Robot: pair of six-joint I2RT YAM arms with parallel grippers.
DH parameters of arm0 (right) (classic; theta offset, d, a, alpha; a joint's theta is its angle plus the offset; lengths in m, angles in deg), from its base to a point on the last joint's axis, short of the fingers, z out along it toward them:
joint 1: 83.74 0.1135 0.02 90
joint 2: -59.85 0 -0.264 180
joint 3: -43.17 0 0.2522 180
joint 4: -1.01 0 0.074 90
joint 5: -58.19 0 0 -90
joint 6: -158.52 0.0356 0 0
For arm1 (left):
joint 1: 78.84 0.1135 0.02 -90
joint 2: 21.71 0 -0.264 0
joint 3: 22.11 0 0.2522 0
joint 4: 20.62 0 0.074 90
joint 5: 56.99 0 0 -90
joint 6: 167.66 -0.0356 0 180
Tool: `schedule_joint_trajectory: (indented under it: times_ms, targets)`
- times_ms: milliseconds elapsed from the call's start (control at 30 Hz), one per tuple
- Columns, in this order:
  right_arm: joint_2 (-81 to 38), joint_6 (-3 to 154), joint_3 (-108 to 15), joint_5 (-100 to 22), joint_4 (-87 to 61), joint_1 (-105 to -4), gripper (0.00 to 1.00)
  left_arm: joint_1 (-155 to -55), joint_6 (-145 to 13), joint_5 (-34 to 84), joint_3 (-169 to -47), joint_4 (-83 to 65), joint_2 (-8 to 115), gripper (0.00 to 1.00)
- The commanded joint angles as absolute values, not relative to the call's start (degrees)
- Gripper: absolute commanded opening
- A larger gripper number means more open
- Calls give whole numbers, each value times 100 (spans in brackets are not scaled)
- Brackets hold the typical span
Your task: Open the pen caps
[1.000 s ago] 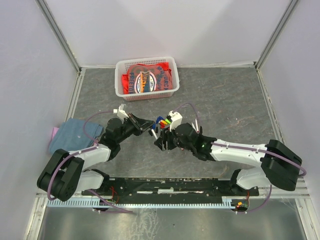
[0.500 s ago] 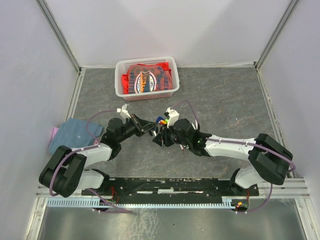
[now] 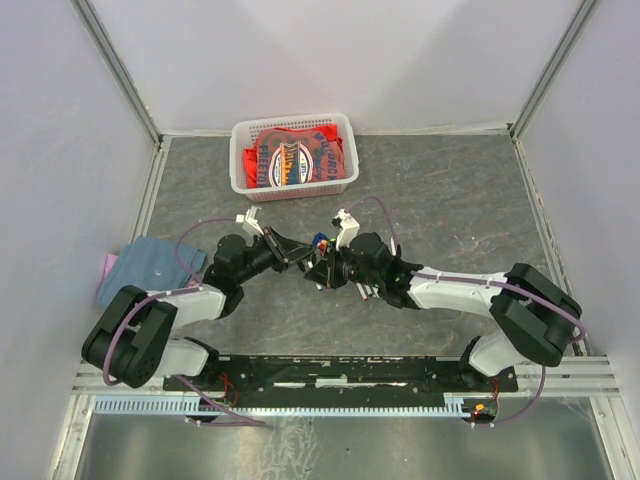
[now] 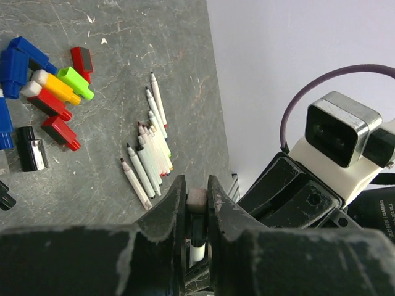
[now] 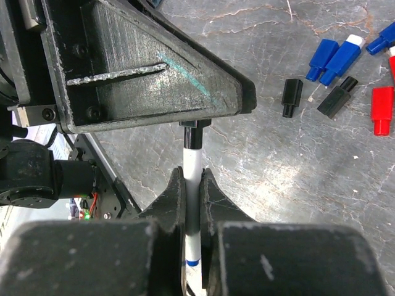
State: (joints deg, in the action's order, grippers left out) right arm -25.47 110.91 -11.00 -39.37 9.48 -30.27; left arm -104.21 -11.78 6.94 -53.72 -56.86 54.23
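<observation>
From above, the two arms met nose to nose over the middle of the grey table (image 3: 450, 200). The joint between them was too small and dark to read there. That view alone took in the white basket (image 3: 238, 165) at the back with a red packet (image 3: 300, 155) inside, and a blue cloth (image 3: 150, 268) at the left edge.

The left wrist view showed the left gripper (image 4: 196, 192) clenched on a slim thing, pale at the tip, black below, then white. It also showed what the overhead picture hid: a heap of bare pens (image 4: 151, 154) lying side by side on the table, thin and white with small dark or coloured tips. Near them to the left lay a scatter of loose caps (image 4: 57, 87) in blue, red, yellow, green and black.

The right wrist view made the grip plain. The right gripper (image 5: 192, 182) was pinched tight on the white barrel of a pen (image 5: 192, 161), held off the table. The barrel ran up out of its fingers to a black cap (image 5: 194, 134), which sat on the far end and disappeared under the broad finger of the left gripper. A blue band ringed the barrel low down.
</observation>
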Motion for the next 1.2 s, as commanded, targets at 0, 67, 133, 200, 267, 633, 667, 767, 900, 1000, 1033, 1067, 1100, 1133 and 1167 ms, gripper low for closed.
schedule_joint_trajectory:
  times_ms: [0, 67, 133, 200, 267, 633, 667, 767, 900, 1000, 1033, 1067, 1100, 1133, 1167]
  targets:
    - [-2708, 11004, -1351, -3995, 1016, -3042, 1, -10451, -1194, 409, -5719, -5916, 5521, 3]
    - [-2727, 10883, -1412, -3869, 741, -3044, 1, -10459, -1209, 416, -5832, -5864, 5572, 3]
    - [-2718, 10725, -1488, -3649, 388, -3041, 1, -10445, -1229, 629, -5924, -5657, 5532, 3]
    - [-2709, 10528, -1596, -3302, -94, -3009, 1, -10457, -1395, 1466, -6103, -4215, 5261, 3]
    - [-2720, 10299, -1727, -2917, -516, -2927, 1, -10473, -1422, 2329, -6196, -3493, 5025, 3]
    - [-2895, 9723, -1679, -1545, -944, -2380, 1, -10755, -1162, 3214, -6626, -3127, 5264, 3]
    - [-2866, 9745, -1603, -1585, -823, -2386, 1, -10755, -1155, 3191, -6569, -3255, 5260, 3]
    - [-2690, 9856, -1372, -1831, -480, -2398, 1, -10746, -1183, 3098, -6315, -3814, 5251, 3]
    - [-2578, 9889, -1390, -1812, -728, -2418, 1, -10735, -1619, 3077, -6282, -3623, 5261, 3]
    - [-2610, 9888, -1414, -1629, -970, -2422, 1, -10741, -2030, 3208, -6360, -3054, 5323, 3]
    - [-2638, 9906, -1404, -1510, -1019, -2422, 1, -10736, -2164, 3224, -6418, -2885, 5393, 3]
    - [-2675, 9921, -1394, -1425, -1053, -2420, 1, -10748, -2285, 3256, -6450, -2724, 5465, 3]
    - [-2706, 9933, -1399, -1331, -1113, -2416, 1, -10749, -2359, 3306, -6471, -2570, 5527, 3]
    - [-2748, 9948, -1407, -1249, -1173, -2415, 2, -10761, -2421, 3385, -6477, -2451, 5602, 3]
    - [-2779, 9953, -1422, -1161, -1231, -2415, 3, -10762, -2471, 3466, -6464, -2363, 5641, 3]
